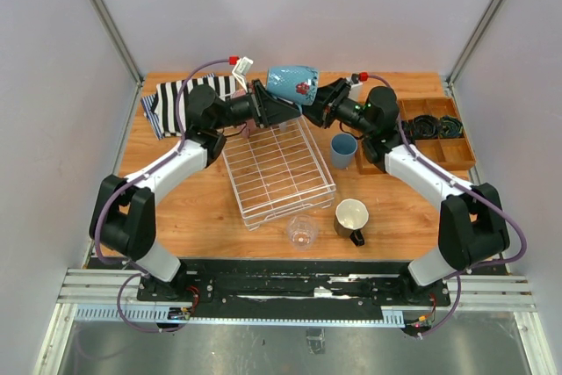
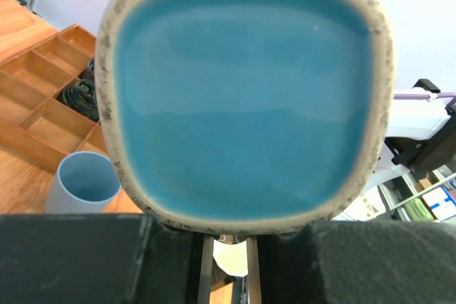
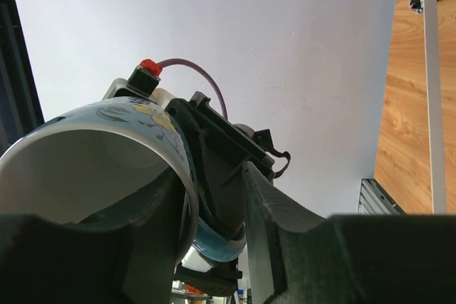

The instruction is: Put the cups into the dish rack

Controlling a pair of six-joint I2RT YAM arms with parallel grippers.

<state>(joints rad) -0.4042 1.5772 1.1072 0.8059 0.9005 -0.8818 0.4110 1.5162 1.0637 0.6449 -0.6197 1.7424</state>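
A blue mug [image 1: 292,83] with a floral print hangs in the air over the far end of the white wire dish rack [image 1: 277,169], between both grippers. My left gripper [image 1: 290,111] is shut just under the mug's teal base [image 2: 242,97], apparently on its handle. My right gripper [image 1: 311,111] is open, straddling the mug's rim [image 3: 142,115]: one finger inside, the other apart from the wall. A light blue tumbler [image 1: 343,150], a dark mug with cream inside [image 1: 352,219] and a clear glass [image 1: 301,231] stand on the table outside the rack. The other cups are not clearly in view.
A brown wooden compartment tray [image 1: 435,129] sits at the right, also in the left wrist view [image 2: 43,97] behind the tumbler [image 2: 82,183]. A striped cloth [image 1: 176,94] lies at the back left. Grey walls close in the table.
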